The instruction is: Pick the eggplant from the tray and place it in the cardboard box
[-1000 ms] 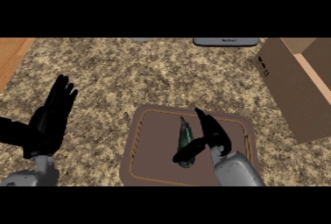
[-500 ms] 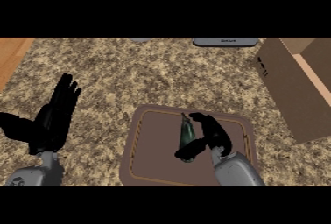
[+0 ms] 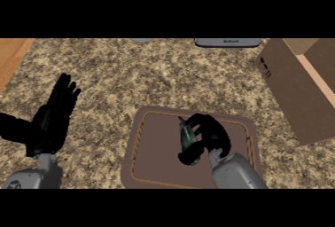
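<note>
The right robot hand (image 3: 208,135) curls around the eggplant (image 3: 188,136) inside the tray (image 3: 147,155). The eggplant may slip during lift, since the fingers cover only one side. The cardboard box (image 3: 297,95) stands well apart from the tray.

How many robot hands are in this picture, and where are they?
2. The left hand rests open at the view's left, over the counter. The right hand is over the tray, fingers curled round the eggplant. None seems hidden.

Even, soft light; no glare

The speckled counter (image 3: 150,80) is evenly bright; the cardboard box (image 3: 297,88) side is shaded.
</note>
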Robot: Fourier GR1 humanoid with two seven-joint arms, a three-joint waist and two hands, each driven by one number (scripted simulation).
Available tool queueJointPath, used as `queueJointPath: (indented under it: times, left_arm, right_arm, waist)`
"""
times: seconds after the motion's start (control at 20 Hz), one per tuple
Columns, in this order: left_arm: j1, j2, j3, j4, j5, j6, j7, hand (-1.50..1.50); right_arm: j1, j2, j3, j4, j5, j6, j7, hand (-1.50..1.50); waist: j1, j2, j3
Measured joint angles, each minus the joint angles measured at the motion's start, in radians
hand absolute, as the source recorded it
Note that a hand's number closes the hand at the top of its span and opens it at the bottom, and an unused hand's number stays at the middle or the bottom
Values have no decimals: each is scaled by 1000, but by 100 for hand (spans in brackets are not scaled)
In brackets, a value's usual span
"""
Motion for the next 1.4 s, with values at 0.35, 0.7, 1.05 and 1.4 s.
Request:
queueJointPath:
  times: [0.35,0.7,1.05,1.4]
  left_arm:
    - [16,4,12,11,13,-31,-22,0]
    - [-1,-1,11,21,6,-25,-17,0]
    - [23,-13,-1,-28,-8,-9,13,0]
    - [25,-16,4,-28,-6,-9,10,0]
  right_arm:
    - [-86,-48,44,5,133,17,-82,150]
    - [-244,-110,175,50,319,21,-258,150]
    - [-303,-118,181,-116,403,106,-247,150]
    - [-344,-102,33,-254,476,32,-114,150]
  waist:
    - [10,8,6]
    - [17,11,7]
    - [5,8,7]
    - [-3,6,7]
